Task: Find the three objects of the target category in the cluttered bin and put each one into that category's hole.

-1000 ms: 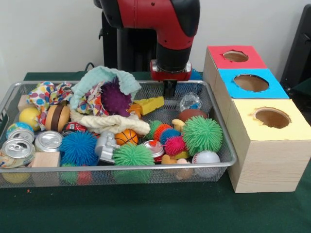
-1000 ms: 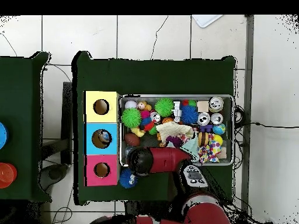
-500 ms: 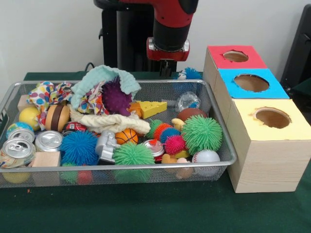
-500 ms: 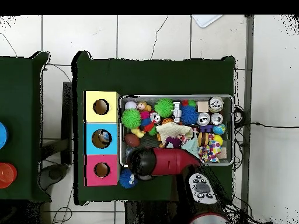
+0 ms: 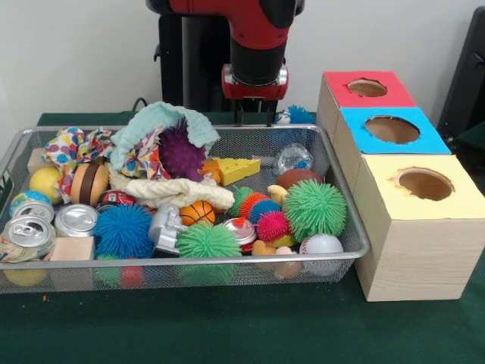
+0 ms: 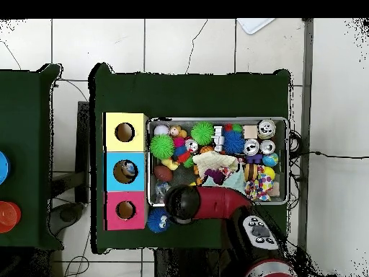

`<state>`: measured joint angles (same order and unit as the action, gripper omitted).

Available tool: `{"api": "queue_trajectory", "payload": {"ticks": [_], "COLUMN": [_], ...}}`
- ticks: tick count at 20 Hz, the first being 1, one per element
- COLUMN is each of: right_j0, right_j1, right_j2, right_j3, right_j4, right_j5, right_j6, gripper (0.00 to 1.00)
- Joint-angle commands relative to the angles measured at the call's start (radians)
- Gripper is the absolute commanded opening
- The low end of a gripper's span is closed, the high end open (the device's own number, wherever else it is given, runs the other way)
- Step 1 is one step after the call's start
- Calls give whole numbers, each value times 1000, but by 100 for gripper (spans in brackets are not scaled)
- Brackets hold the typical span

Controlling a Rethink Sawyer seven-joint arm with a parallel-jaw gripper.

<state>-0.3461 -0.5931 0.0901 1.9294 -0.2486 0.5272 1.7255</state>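
Above the far rim of the wire mesh bin (image 5: 333, 199), at about one o'clock from the bin's middle, the red and black arm (image 5: 254, 34) hangs with its gripper (image 5: 254, 115) raised clear of the clutter. Two dark fingers show under the red wrist collar, the jaws are parted wide, and nothing seems to be held. In the overhead view the wrist covers the bin's edge nearest the robot.

The bin is crowded. A large green spiky rubber ball (image 5: 315, 209) sits at four o'clock, with a white baseball (image 5: 321, 246) just below it and a brown oval football (image 5: 298, 179) at its upper left. A yellow wedge of toy cheese (image 5: 233, 164) lies near the centre, beside a purple spiky ball (image 5: 180, 154) nested in a teal cloth (image 5: 155, 121). A blue spiky ball (image 5: 123, 230) and two silver drink cans (image 5: 74, 220) occupy the eight o'clock corner.

At three o'clock stands a row of three wooden boxes, each with a round hole: red-topped (image 5: 367, 88), blue-topped (image 5: 391, 130) and yellow-topped (image 5: 423, 184). A small blue spiky ball (image 5: 292, 115) rests on the green table (image 5: 227, 326) behind the bin.
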Motion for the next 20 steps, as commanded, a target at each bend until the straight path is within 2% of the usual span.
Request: {"api": "queue_trajectory", "payload": {"ticks": [1, 8, 16, 20], "right_j0": [-53, -54, -44, -26], "right_j1": [51, 103, 80, 91], "right_j2": [139, 153, 165, 161], "right_j3": [73, 52, 63, 72], "right_j4": [-35, -65, -37, -69], "right_j5": [-222, -379, -348, -458], "right_j6": [41, 77, 89, 106], "gripper": [100, 100, 100, 100]}}
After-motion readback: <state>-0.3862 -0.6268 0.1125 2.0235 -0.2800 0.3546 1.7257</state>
